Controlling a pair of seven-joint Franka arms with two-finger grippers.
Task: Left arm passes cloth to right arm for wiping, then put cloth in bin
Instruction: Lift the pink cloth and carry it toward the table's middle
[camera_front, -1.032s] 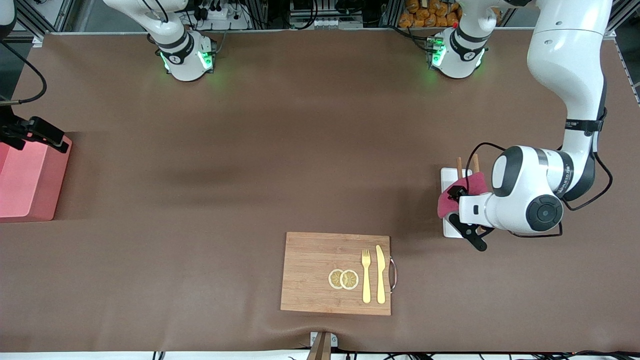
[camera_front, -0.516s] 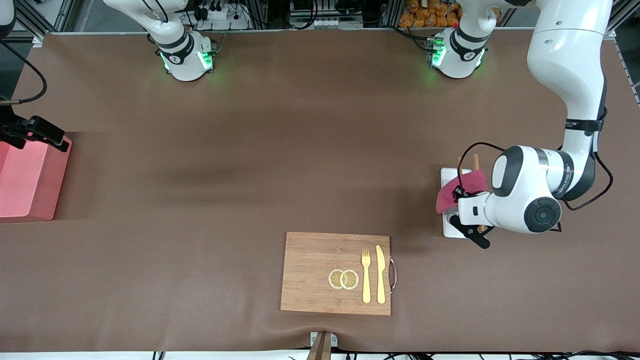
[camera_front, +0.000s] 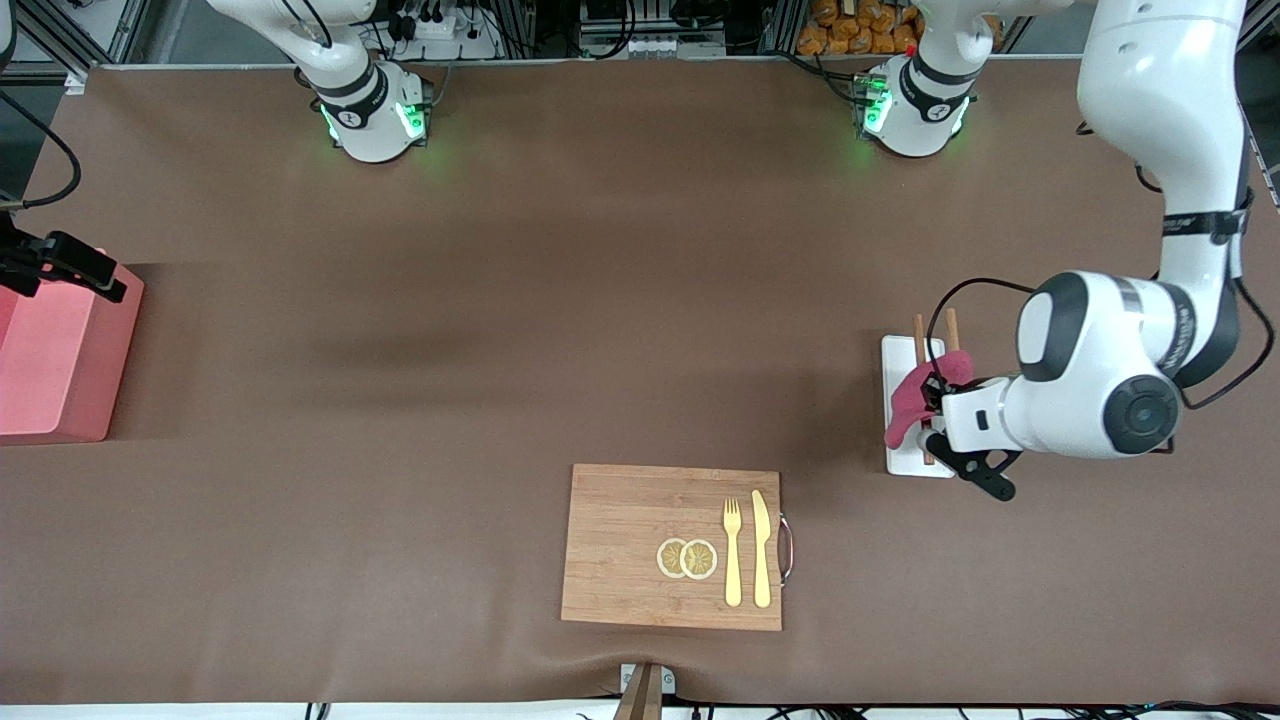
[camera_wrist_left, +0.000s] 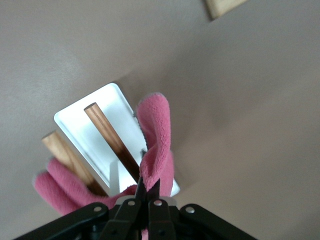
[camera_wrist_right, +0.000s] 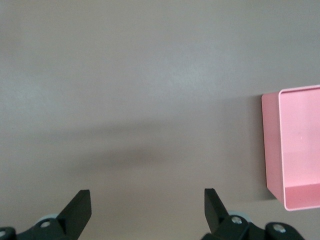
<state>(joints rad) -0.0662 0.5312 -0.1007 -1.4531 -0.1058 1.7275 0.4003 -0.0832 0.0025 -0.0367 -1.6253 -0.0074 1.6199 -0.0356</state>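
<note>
- Left tool (camera_wrist_left: 148, 196) pinches the cloth (camera_front: 912, 402) with its fingers pressed tight on a fold, over the white tray (camera_front: 896, 455) near the left arm's end of the desk (camera_front: 600, 300).
- Cloth drapes from the pinch; one end hangs across the two wooden sticks (camera_wrist_left: 111, 141) on the tray.
- Right tool (camera_wrist_right: 145, 210) is spread wide and empty, waiting over bare desk beside the bin (camera_front: 55, 365).
- Wooden board (camera_front: 620, 545) with fork (camera_front: 732, 550), knife (camera_front: 762, 548) and lemon slices (camera_front: 687, 558) sits near the front camera, well apart from both.
- Step: pickup just secured, handover not yet begun.
- Next move likely needs a lift clear of the sticks, then a carry toward the right arm.
</note>
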